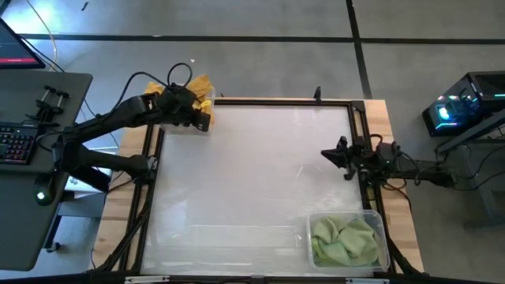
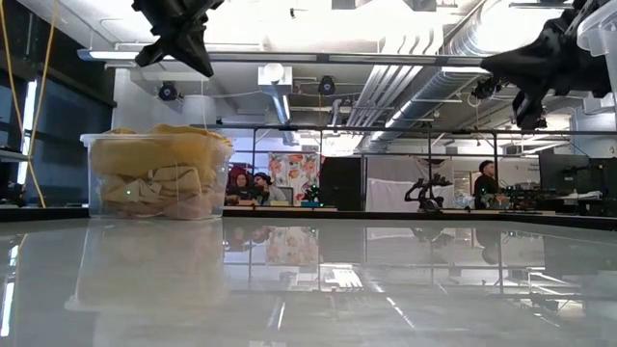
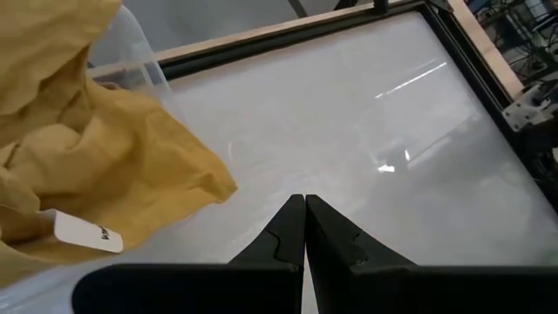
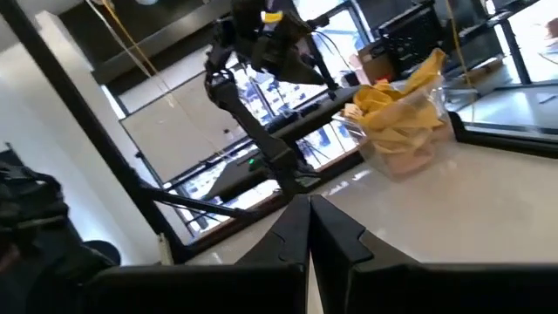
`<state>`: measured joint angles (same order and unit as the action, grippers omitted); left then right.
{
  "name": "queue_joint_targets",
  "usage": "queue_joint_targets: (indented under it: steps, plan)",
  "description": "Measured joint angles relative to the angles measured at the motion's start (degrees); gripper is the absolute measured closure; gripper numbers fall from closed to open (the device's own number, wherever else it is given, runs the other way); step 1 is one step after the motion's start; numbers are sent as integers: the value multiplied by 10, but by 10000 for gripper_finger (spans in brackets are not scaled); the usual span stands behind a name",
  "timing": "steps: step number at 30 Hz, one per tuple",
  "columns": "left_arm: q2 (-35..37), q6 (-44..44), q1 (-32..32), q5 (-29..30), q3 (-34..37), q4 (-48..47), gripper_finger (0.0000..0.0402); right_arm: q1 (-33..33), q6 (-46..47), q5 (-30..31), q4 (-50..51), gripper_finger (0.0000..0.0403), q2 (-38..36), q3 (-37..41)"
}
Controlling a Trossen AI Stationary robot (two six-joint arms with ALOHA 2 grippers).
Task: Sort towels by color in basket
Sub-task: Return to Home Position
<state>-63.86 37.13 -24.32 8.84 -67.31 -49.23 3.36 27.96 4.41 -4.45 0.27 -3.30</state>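
Observation:
Mustard yellow towels (image 1: 200,85) fill a clear bin (image 2: 159,178) at the table's far left corner, with peach ones (image 2: 183,204) under them. One yellow towel (image 3: 105,157) with a white tag (image 3: 87,232) spills over the bin's rim. Light green towels (image 1: 343,241) lie crumpled in a second clear bin (image 1: 381,229) at the near right corner. My left gripper (image 1: 197,118) hangs shut in the air just beside the yellow bin (image 3: 305,218). My right gripper (image 1: 331,155) hovers shut at the table's right edge (image 4: 309,218). The peach towels look pinkish.
A dark frame (image 1: 276,101) runs around the white tabletop (image 1: 252,173). Between the two bins the tabletop lies bare. People (image 2: 253,183) and equipment stand in the room beyond the far edge. A desk with a keyboard (image 1: 16,142) is left of the table.

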Motion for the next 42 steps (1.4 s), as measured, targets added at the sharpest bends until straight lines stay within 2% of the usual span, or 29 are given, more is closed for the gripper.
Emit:
queue_joint_targets:
  steps: [6, 11, 16, 21, 25, 28, 31, 36, 42]
  plan:
    - [0, -35, 0, 12, 0, 0, 401, 0, -21, 22, 22, 402, 0, 5]
    - [0, -113, 0, 12, 0, 11, 401, 0, -17, 31, 76, 402, 0, 5]
    - [1, -190, 0, 11, 20, 75, 401, 0, -9, 28, 94, 403, 9, 5]
    - [1, -255, 2, -44, 41, 123, 401, 0, 24, 5, 94, 402, 12, 5]
    - [1, -290, 15, -93, 74, 226, 401, 0, 29, 3, 94, 402, 12, 5]
    - [-1, -280, 34, -130, 102, 351, 401, 0, 29, 3, 94, 402, 12, 5]
    - [-1, -229, 54, -137, 113, 429, 401, 0, 31, 3, 94, 402, 12, 5]
    - [-1, -181, 70, -137, 112, 454, 401, 0, 31, 3, 94, 402, 12, 4]
    - [1, -187, 70, -136, 113, 438, 401, 0, 31, 3, 94, 402, 12, 4]
